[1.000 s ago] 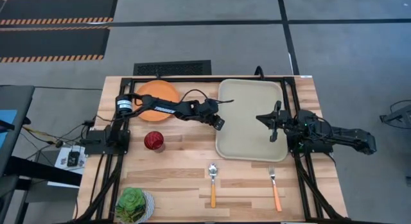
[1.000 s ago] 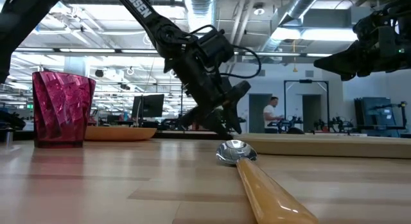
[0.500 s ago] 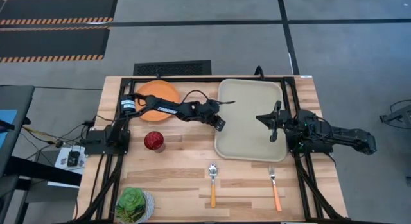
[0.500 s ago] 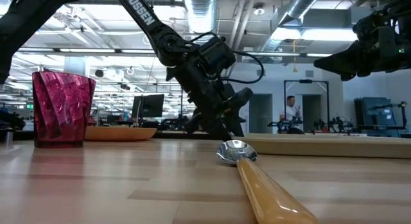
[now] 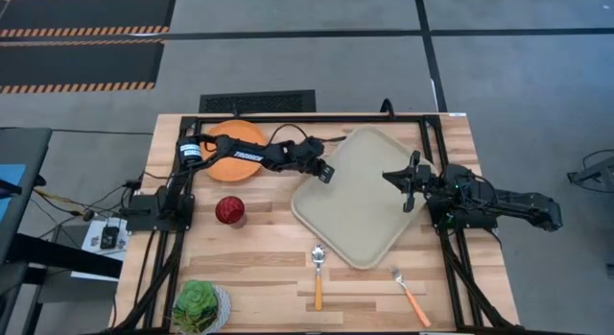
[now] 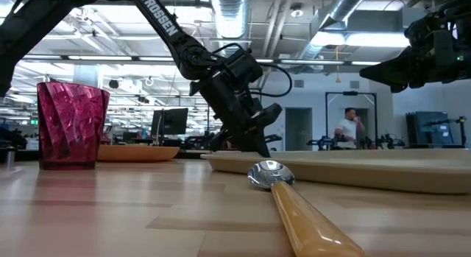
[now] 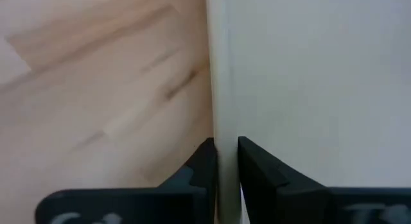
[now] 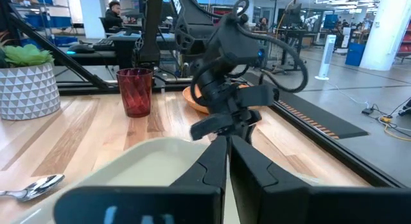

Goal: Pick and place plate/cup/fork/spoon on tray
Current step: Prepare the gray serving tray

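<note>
The beige tray (image 5: 360,210) lies askew on the table's right half, flat on its base. My left gripper (image 5: 327,172) is at its far-left rim and shut on it. My right gripper (image 5: 407,186) hovers shut above the tray's right part, holding nothing. At the far left the orange plate (image 5: 230,153) lies partly under the left arm. The dark red cup (image 5: 230,210) stands upright near it. By the tray's near corner lies the spoon (image 5: 318,273). The fork (image 5: 411,295) is slanted at the near right. My left gripper pinches the tray's raised rim (image 7: 222,131) between its two fingers, one finger inside the tray and one outside. The fingers come slanting down from the table's left side, across the rim. The tray stays on the table (image 6: 353,169).
A white pot with a green plant (image 5: 201,306) stands at the near left corner. A black frame (image 5: 288,116) runs along the table's far edge and sides. A person (image 6: 349,128) stands in the room beyond the table.
My left gripper has shut on the tray's left rim and drawn it toward the table's far edge. The tray has turned about and slid left and nearer; its near edge has pushed the fork, which now lies slanted.
</note>
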Robot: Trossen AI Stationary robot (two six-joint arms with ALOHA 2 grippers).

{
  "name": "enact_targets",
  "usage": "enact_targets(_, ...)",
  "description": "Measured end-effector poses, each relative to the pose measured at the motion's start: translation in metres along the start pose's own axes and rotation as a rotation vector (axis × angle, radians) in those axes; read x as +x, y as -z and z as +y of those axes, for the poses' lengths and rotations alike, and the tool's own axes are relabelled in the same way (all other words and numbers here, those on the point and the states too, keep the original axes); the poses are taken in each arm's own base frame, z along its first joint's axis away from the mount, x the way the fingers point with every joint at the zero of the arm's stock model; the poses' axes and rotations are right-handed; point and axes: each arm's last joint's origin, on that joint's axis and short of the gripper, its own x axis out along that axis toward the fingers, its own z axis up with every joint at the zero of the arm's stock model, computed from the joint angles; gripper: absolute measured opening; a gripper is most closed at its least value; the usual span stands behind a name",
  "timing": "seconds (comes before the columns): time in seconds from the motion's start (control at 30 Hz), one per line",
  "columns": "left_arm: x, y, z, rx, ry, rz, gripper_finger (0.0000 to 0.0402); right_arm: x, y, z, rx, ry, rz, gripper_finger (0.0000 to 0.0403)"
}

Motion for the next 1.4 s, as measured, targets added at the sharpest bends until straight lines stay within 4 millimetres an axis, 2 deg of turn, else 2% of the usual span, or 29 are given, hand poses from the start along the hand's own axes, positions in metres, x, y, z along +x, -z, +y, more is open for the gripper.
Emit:
enact_targets(0.33,-0.003,-0.012,0.008,-0.021,-0.026,-0.058,0.0034,0.000,0.000,0.000,0.000,0.000,0.000,0.0043)
enact_targets(0.5,-0.024,-0.034,0.011,-0.018,-0.022,-0.135,0.0032,0.000,0.000,0.000,0.000,0.000,0.000,0.0043)
enact_targets(0.73,-0.065,-0.064,0.021,0.031,-0.057,-0.201,0.0024,0.000,0.000,0.000,0.000,0.000,0.000,0.0043)
enact_targets(1.0,-0.095,-0.084,0.045,0.203,-0.062,-0.177,0.0023,0.000,0.000,0.000,0.000,0.000,0.000,0.0043)
enact_targets(1.2,-0.097,-0.093,0.073,0.294,-0.022,-0.133,0.0023,0.000,0.000,0.000,0.000,0.000,0.000,0.0043)
enact_targets(1.4,-0.101,-0.104,0.090,0.435,0.064,-0.168,0.0022,0.000,0.000,0.000,0.000,0.000,0.000,0.0043)
